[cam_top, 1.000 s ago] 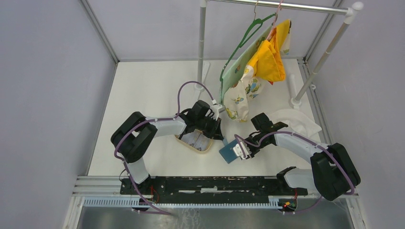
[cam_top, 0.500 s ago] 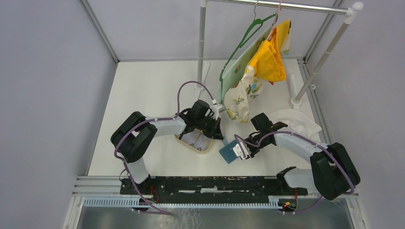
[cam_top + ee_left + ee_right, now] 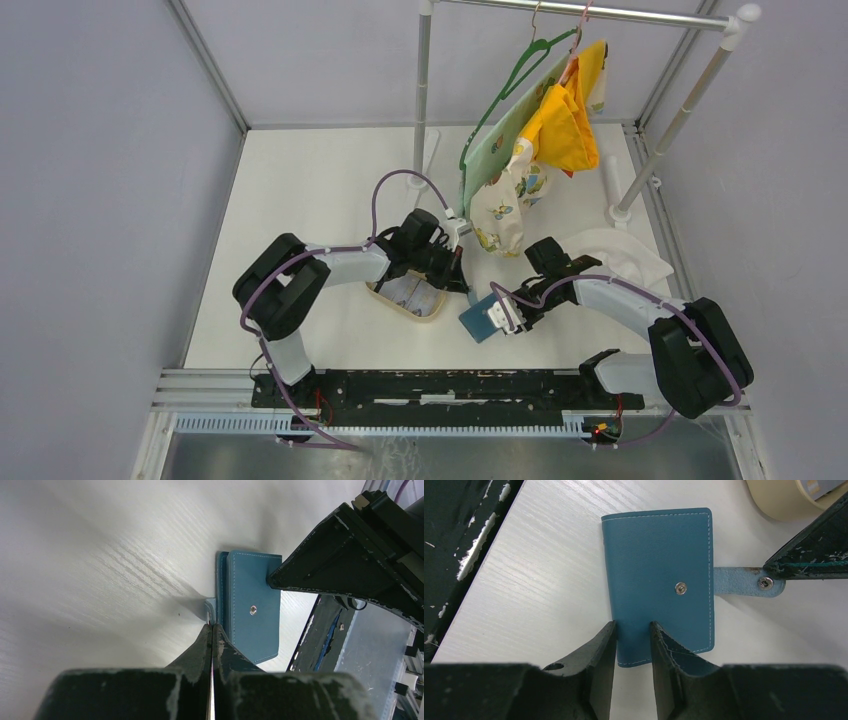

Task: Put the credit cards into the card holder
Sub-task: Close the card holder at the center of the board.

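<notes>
While the left end effector (image 3: 212, 626) is clamped shut on the card holder's (image 3: 659, 570) strap (image 3: 736, 581), the right end effector (image 3: 633, 627) sits half-open over its edge.

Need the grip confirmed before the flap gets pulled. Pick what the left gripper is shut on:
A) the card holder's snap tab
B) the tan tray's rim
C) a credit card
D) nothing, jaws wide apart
A: the left gripper is pinched shut on the pale snap tab that sticks out from the side of the closed card holder.
</notes>
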Robot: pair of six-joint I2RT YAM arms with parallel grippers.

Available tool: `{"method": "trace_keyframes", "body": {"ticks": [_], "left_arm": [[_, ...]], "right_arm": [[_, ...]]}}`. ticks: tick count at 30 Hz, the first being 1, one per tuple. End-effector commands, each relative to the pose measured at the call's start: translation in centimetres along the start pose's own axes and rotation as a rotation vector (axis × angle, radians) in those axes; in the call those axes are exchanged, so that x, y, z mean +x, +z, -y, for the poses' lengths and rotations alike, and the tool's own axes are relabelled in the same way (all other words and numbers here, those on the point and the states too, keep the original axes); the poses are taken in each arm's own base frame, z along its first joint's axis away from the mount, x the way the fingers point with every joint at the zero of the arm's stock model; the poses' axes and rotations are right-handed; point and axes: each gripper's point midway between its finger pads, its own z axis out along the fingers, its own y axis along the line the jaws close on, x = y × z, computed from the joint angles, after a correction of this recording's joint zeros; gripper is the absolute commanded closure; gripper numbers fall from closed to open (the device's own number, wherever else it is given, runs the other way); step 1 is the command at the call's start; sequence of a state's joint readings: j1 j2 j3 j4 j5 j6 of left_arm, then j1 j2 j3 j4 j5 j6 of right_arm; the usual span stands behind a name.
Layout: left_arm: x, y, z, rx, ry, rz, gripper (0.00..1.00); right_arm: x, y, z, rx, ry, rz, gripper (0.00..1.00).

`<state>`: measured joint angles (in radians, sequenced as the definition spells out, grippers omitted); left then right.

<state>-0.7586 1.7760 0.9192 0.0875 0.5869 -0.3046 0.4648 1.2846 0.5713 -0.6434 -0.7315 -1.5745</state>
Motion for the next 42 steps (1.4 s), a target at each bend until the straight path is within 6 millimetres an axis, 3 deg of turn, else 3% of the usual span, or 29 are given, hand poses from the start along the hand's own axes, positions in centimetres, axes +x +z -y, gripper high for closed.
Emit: {"method": "trace_keyframes", "body": {"ticks": [1, 5, 20, 35, 42], "left_arm": [[-1.7, -0.1, 1.4, 0.050, 0.067, 0.053, 0.98], [-1.6, -0.6, 2.2, 0.000, 0.150, 0.071, 0.98], [0.7, 0.9, 4.5, -0.043, 0.326, 0.007, 0.98], [1.3, 2.6, 4.9, -0.052, 0.358, -0.053, 0.98], [2.5, 2.9, 4.3, -0.084, 0.349, -0.112, 0.98]], "right_arm": [[-0.1, 0.0, 0.3, -0.004, 0.000, -0.008, 0.64], [-0.2, 0.1, 0.5, 0.007, 0.013, -0.006, 0.64], [-1.0, 0.0, 1.7, 0.049, 0.085, 0.030, 0.63], [-0.9, 0.0, 1.7, 0.048, 0.092, 0.031, 0.62], [-1.0, 0.0, 1.7, 0.050, 0.091, 0.032, 0.62]]}}
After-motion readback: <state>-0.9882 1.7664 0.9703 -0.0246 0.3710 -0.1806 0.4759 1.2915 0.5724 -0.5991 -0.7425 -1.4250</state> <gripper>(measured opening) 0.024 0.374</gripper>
